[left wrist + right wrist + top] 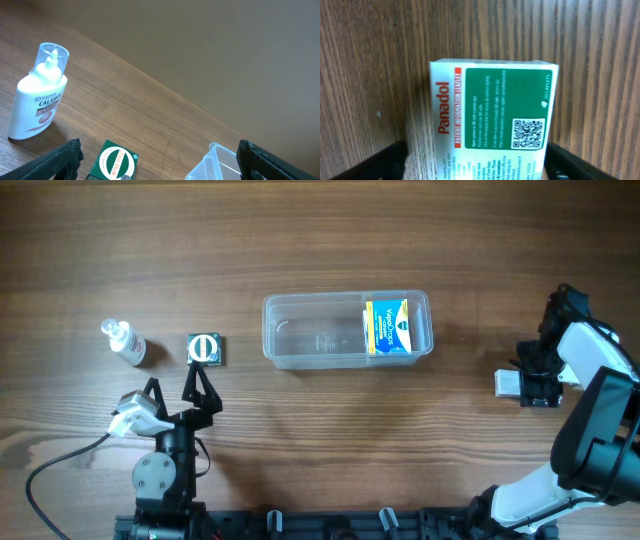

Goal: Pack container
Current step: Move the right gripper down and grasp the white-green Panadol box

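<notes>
The clear plastic container [315, 330] lies at the table's middle, with a blue and yellow box [388, 327] in its right end. Its corner shows in the left wrist view [216, 164]. A green Zam-Buk box [205, 348] [116, 162] and a white Calamine bottle [126, 343] [39, 95] lie at the left. My left gripper [175, 392] [160, 170] is open and empty just in front of the Zam-Buk box. My right gripper [528, 386] [477, 167] is open and straddles a white and green Panadol box [507, 383] [492, 120] on the table at the far right.
A black cable [60, 465] runs over the table at the front left. The table is bare wood between the container and each arm.
</notes>
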You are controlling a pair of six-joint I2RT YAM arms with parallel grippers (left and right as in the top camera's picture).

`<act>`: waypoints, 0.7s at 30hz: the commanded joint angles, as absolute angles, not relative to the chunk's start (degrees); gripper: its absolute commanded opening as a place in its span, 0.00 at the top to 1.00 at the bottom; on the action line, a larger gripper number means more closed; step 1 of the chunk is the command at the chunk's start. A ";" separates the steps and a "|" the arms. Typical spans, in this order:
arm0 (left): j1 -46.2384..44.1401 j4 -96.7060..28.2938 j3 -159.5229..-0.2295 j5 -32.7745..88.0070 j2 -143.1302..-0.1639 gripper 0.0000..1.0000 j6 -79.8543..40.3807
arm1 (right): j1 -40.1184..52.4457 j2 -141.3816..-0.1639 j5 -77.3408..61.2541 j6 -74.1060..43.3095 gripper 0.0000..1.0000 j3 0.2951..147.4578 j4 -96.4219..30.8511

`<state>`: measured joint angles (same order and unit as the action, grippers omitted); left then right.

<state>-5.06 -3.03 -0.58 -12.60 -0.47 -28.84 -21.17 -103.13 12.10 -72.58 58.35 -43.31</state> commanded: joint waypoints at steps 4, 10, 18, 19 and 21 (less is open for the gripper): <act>-4.60 -3.03 -0.32 -12.95 -0.16 0.00 -28.58 | -21.30 -102.76 10.26 -71.96 0.30 57.63 -42.70; -4.60 -3.03 -0.32 -12.95 -0.16 0.00 -28.58 | -21.30 -102.74 9.21 -71.46 0.37 57.91 -42.68; -4.60 -3.03 -0.32 -12.95 -0.16 0.00 -28.58 | -21.28 -102.39 7.11 -61.73 0.49 61.73 -43.00; -4.60 -3.03 -0.32 -12.93 -0.16 0.00 -28.58 | -21.28 -102.37 6.74 -61.30 0.49 62.63 -43.20; -4.60 -3.03 -0.32 -12.93 -0.16 0.00 -28.58 | -21.28 -102.19 5.61 -60.45 0.50 64.34 -43.90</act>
<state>-5.06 -3.03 -0.58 -12.60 -0.47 -28.84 -21.17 -103.13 7.68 -63.64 61.10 -43.44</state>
